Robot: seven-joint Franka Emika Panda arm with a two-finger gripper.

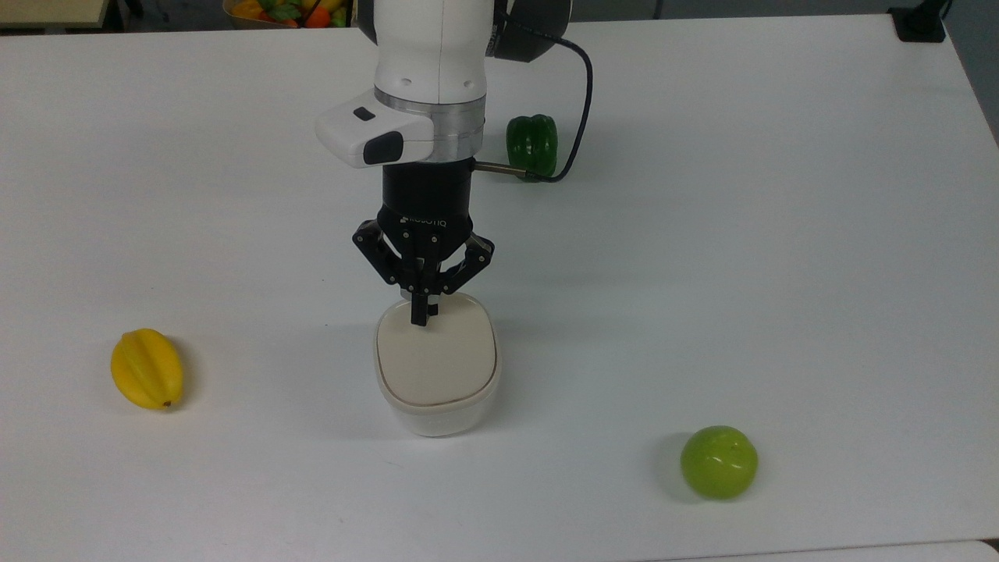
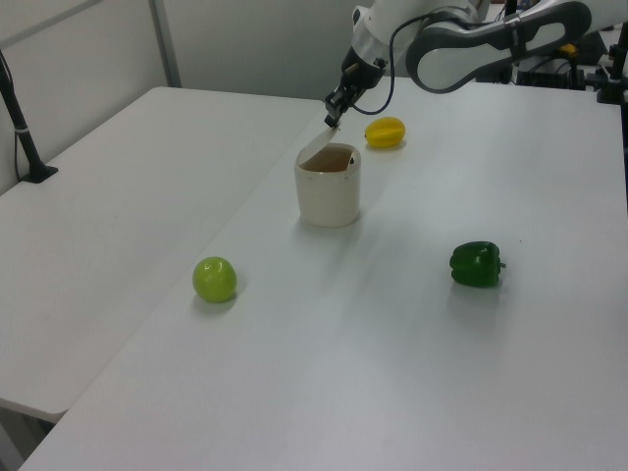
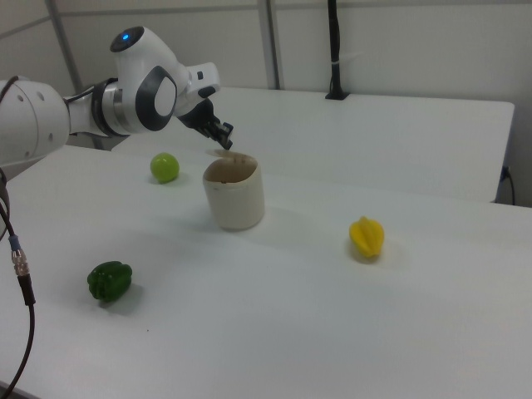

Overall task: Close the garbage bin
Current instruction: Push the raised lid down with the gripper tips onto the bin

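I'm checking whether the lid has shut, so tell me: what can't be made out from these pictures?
- Inside of the garbage bin: in the top view the lid covers it.
- Latch: in the top view the gripper covers the lid's far edge.
- Gap between lid and rim: hidden in the top view, where the lid looks flat.
- Bowl of fruit: cut off by the top view's upper edge.
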